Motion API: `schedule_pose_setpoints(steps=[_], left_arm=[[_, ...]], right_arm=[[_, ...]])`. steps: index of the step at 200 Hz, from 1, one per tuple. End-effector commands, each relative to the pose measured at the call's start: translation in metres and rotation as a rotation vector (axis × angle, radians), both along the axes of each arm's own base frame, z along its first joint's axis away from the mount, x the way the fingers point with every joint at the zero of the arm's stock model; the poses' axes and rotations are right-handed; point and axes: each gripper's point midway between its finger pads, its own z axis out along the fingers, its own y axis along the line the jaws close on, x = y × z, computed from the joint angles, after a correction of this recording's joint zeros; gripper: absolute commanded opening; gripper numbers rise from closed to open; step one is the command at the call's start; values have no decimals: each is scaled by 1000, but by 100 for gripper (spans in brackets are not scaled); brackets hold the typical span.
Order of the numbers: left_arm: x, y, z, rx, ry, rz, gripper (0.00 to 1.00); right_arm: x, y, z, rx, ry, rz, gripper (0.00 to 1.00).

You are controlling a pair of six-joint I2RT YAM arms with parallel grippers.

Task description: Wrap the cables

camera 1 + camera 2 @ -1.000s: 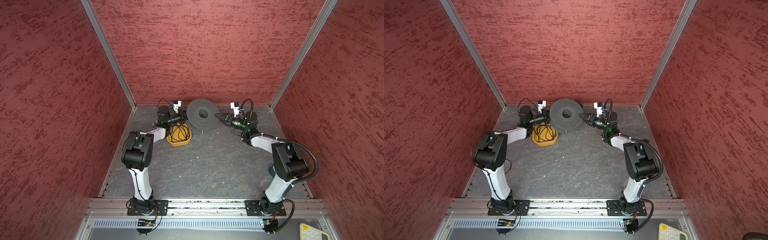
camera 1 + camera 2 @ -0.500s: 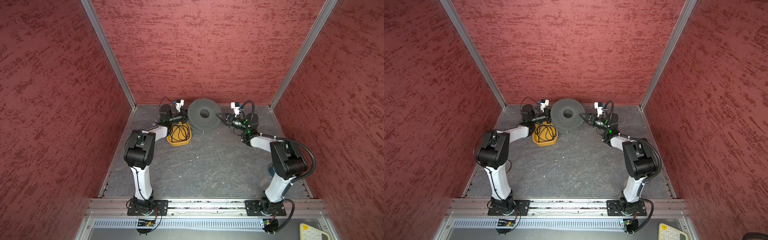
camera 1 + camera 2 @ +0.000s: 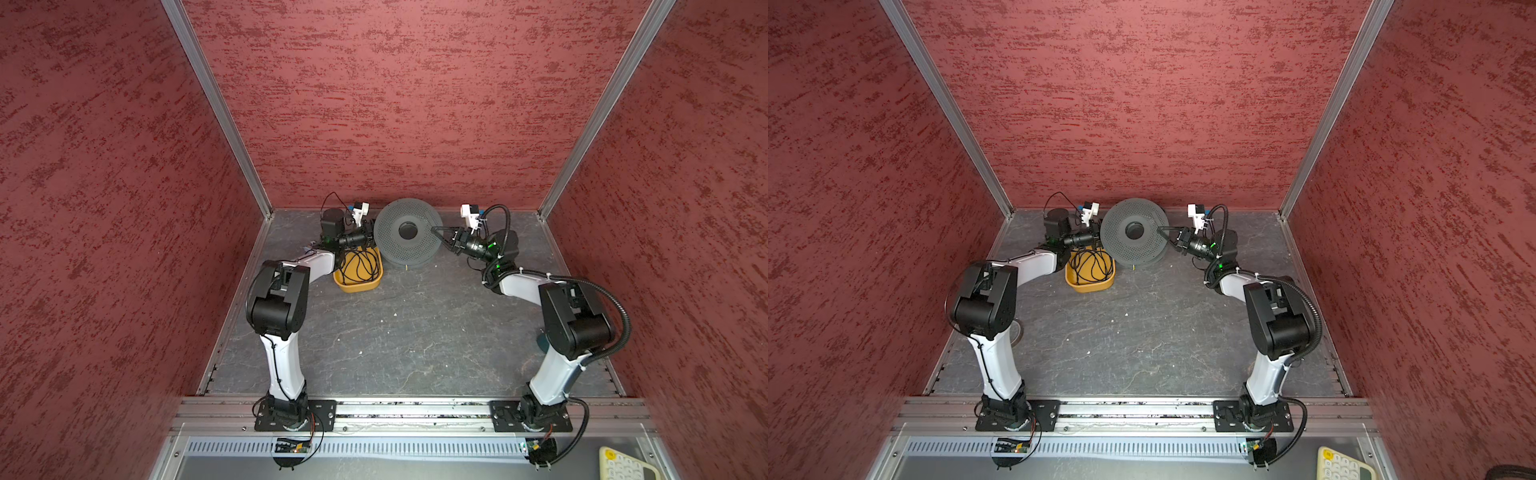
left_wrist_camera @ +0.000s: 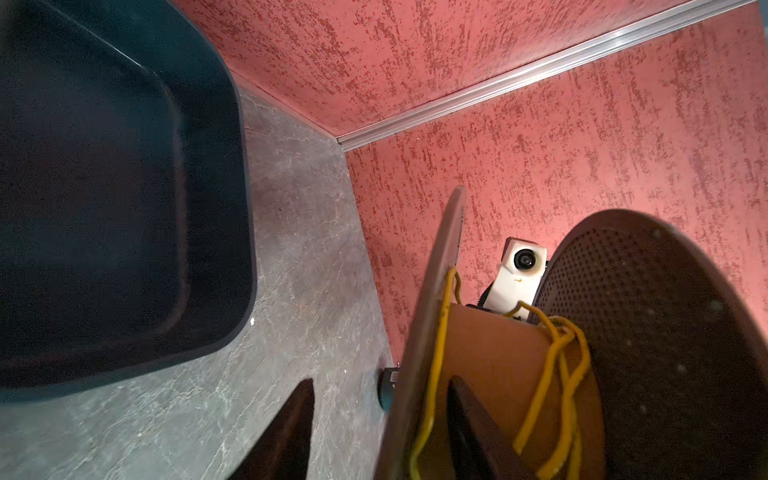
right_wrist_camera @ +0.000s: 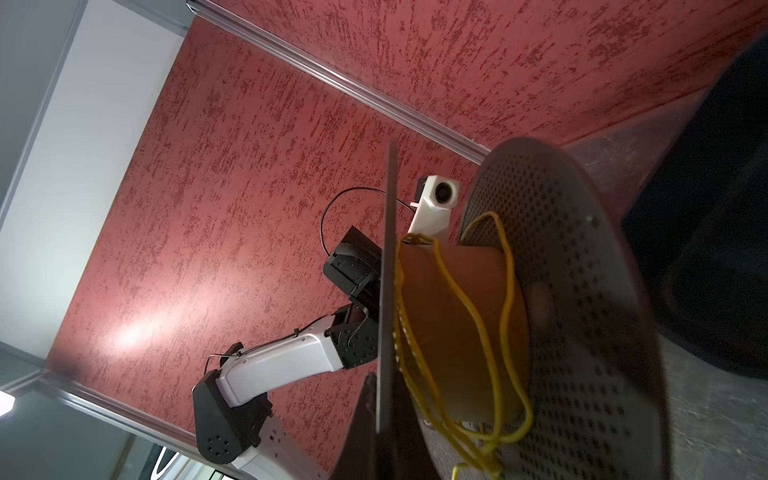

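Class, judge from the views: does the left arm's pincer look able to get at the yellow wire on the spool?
Probably yes. The left pincer stands open astride one flange of the spool, so one finger sits inside, beside the loose yellow wire, with nothing between them.

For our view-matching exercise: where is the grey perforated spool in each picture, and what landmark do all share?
In a top view: the grey perforated spool stands at the back, mid-picture, beside the yellow tray.
In a top view: same spot, shifted slightly leftward.
Left wrist: close up, flanges edge-on, loose yellow wire on its core.
Right wrist: close up again, dotted flange largest.
Shared landmark: the red textured wall.
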Motion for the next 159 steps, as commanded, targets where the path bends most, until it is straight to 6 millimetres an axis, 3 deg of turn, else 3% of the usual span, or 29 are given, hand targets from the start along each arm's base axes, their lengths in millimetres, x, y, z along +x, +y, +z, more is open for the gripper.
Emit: schedule_pose_setpoints(steps=[1,45,61,97,159], left_arm=[[-8,6,23,9,-69,4,64],[-11,17,20,19,-62,22,79],[-12,20,21,22,-64,28,90],[-21,30,16,52,-38,44,93],[-39,50,13,161,-55,133,93]], right_arm=[[-5,-12,32,52,-102,-48,0],[-8,-28,37,60,-91,-102,0],[-8,-35,39,72,-89,-120,0],[-10,-66,38,99,-68,-196,0],[-12,-132,-12,110,83,-362,0]])
